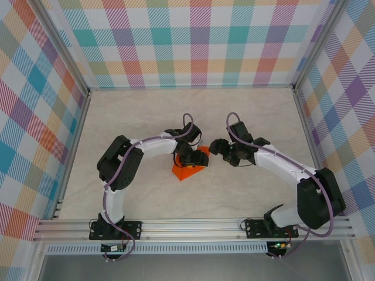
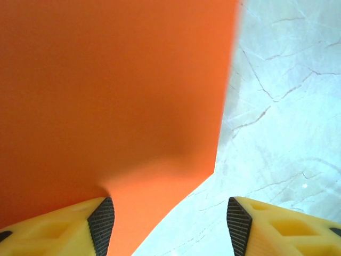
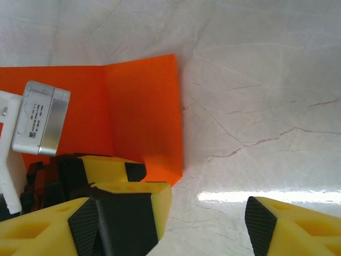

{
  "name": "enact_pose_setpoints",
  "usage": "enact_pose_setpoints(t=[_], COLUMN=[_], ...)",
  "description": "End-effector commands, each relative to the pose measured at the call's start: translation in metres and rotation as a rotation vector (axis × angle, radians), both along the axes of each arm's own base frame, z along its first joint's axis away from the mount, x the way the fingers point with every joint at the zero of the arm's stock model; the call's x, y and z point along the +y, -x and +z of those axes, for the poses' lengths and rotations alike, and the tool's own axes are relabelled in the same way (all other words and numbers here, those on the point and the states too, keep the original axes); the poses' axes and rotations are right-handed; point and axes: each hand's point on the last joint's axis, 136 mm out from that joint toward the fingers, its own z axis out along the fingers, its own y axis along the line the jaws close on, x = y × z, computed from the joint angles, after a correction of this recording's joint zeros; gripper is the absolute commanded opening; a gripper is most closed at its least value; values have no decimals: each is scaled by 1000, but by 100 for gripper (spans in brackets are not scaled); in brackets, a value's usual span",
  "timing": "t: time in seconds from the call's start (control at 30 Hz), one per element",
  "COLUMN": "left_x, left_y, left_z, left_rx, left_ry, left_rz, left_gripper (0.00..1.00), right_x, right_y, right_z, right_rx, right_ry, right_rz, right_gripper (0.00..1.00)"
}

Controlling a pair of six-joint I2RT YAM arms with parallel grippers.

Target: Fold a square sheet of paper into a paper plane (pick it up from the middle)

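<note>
The orange sheet of paper (image 1: 188, 170) lies on the table's middle, partly folded, with a straight crease showing in the right wrist view (image 3: 144, 106). My left gripper (image 1: 187, 157) stands right over it, jaws open; the paper (image 2: 106, 96) runs under the left finger (image 2: 101, 224) and ends in a corner between the two pads, touching neither grip face. My right gripper (image 1: 214, 146) hovers just right of the sheet, also open (image 3: 173, 232), with bare table between its pads. The left gripper's yellow fingers (image 3: 130, 184) sit close in front of the right gripper's left finger.
The marbled white table (image 1: 234, 193) is walled by plaid panels on three sides (image 1: 199, 41). An aluminium rail (image 1: 193, 225) with both arm bases runs along the near edge. The left wrist's silver camera module (image 3: 40, 117) shows above the paper.
</note>
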Motion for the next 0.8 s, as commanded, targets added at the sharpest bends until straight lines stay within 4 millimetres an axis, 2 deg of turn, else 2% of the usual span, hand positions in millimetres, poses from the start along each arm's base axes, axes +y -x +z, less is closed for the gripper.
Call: enact_pose_setpoints(t=[0.0,0.13,0.23,0.33,0.5,0.6,0.67,0.77], left_x=[0,-5,-10,-20,-31,-21,-8,18], left_y=[7,8,6,3,-1,-10,-18,-33], left_z=[10,19,35,62,123,150,160,159], left_rx=[19,16,5,-15,-90,-167,-203,-243], left_ry=[38,68,105,172,289,274,257,208], left_rz=[-17,-29,-33,-40,-55,-22,27,124], left_gripper=[63,64,64,64,65,67,70,78], right_x=[0,-22,-33,-40,-42,-42,-41,-34], right_y=[-1,1,3,5,7,6,6,3], right_z=[2,3,7,9,9,10,10,13], right_rx=[2,-2,-17,-20,-17,-18,-19,-35], right_ry=[-8,68,103,126,133,132,131,111], right_rz=[-35,-124,-159,-177,-185,-182,-175,-140], right_gripper=[76,77,77,78,80,81,81,83])
